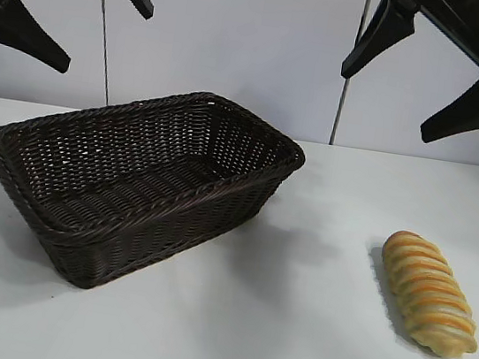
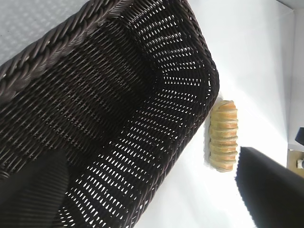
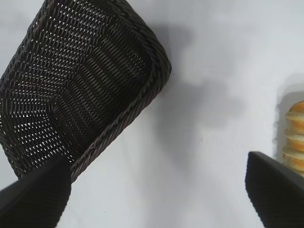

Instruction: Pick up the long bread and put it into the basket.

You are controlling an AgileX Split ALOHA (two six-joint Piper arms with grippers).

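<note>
The long bread [image 1: 430, 293], golden-yellow with orange-brown crosswise ridges, lies on the white table at the front right. It also shows in the left wrist view [image 2: 224, 135] and at the edge of the right wrist view [image 3: 294, 140]. The dark brown wicker basket [image 1: 248, 185] stands empty at the centre left; it also shows in both wrist views [image 2: 211, 80] [image 3: 159, 61]. My left gripper [image 1: 66, 17] hangs open high above the basket's left end. My right gripper [image 1: 409, 83] hangs open high above the table, above and behind the bread. Both are empty.
A white table [image 1: 290, 329] carries only the basket and the bread. A pale wall stands behind, with two thin cables [image 1: 104, 44] hanging down it.
</note>
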